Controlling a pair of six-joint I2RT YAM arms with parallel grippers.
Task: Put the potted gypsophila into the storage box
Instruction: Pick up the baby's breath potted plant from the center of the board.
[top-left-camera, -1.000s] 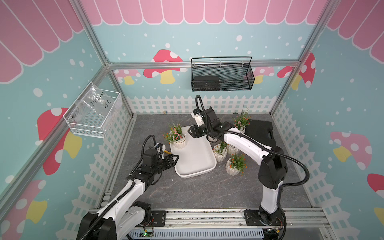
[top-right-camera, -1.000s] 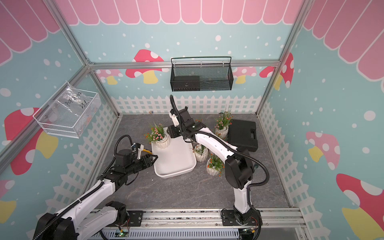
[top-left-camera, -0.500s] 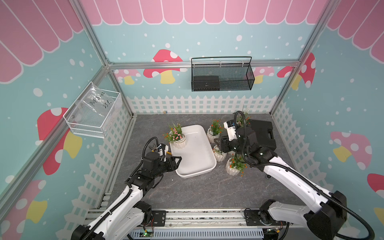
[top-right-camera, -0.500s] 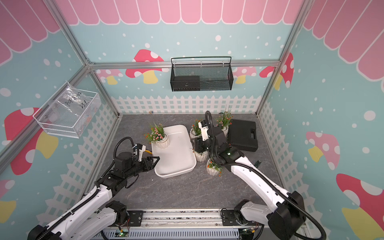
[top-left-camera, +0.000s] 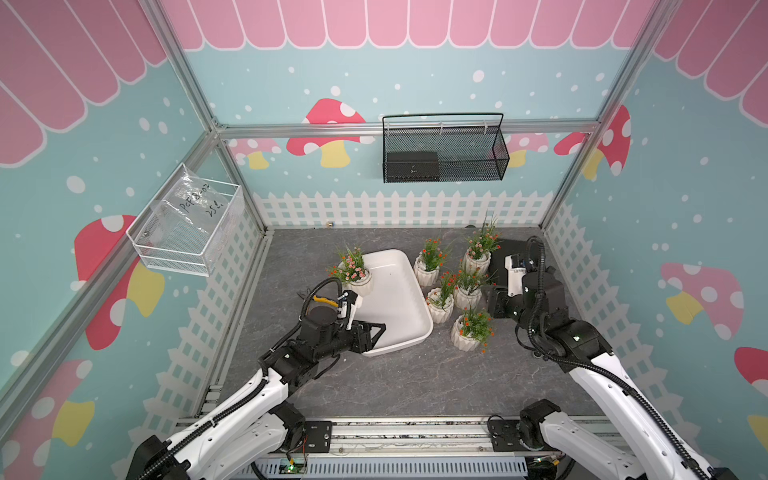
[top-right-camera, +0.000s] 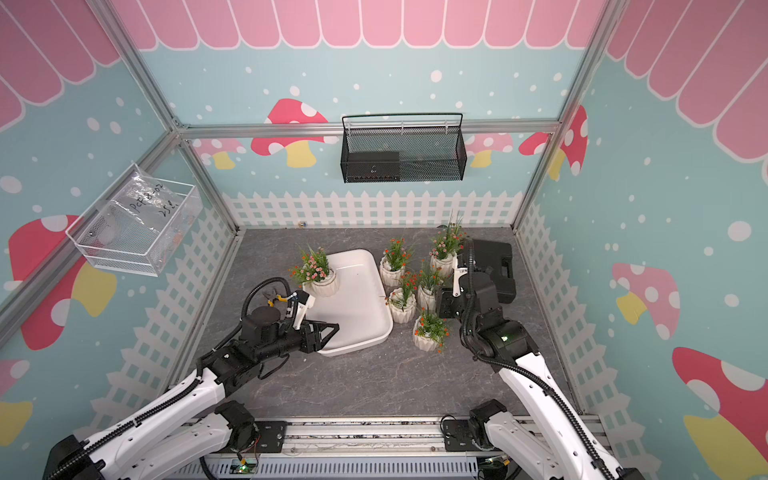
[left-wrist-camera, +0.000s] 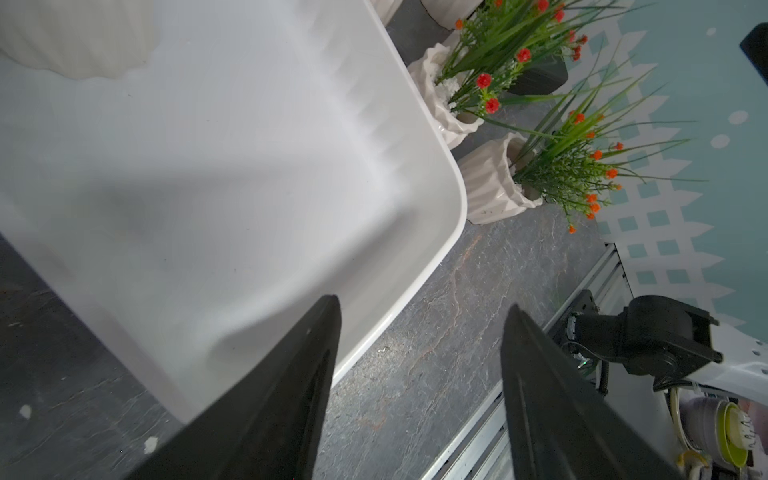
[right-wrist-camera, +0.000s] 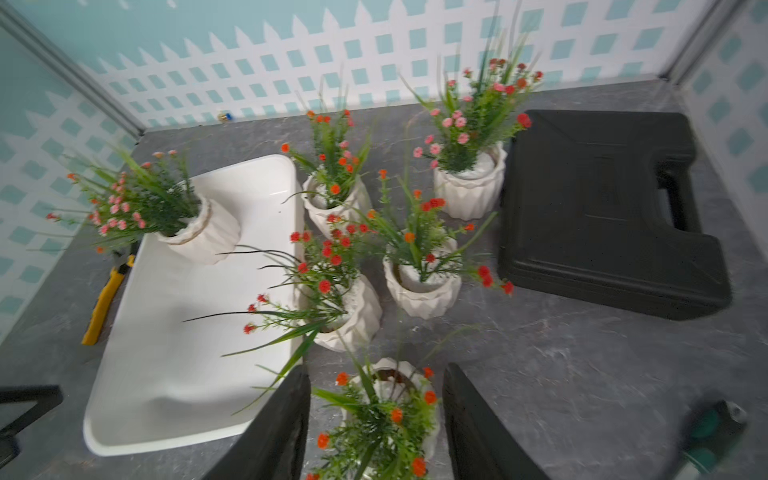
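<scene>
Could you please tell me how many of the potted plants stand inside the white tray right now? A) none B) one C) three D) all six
B: only the pink-flowered pot stands inside the white tray; the other five pots stand on the grey table beside it.

The storage box (top-left-camera: 397, 299) is gleaming as smooth, glossy white plastic — the ribbed pots of the potted gypsophila (right-wrist-camera: 422, 291) are looking duller, matt white. The black case (right-wrist-camera: 602, 208) is showing matt moulded plastic; the tabletop (top-left-camera: 395, 382) is looking like veined grey stone.
</scene>
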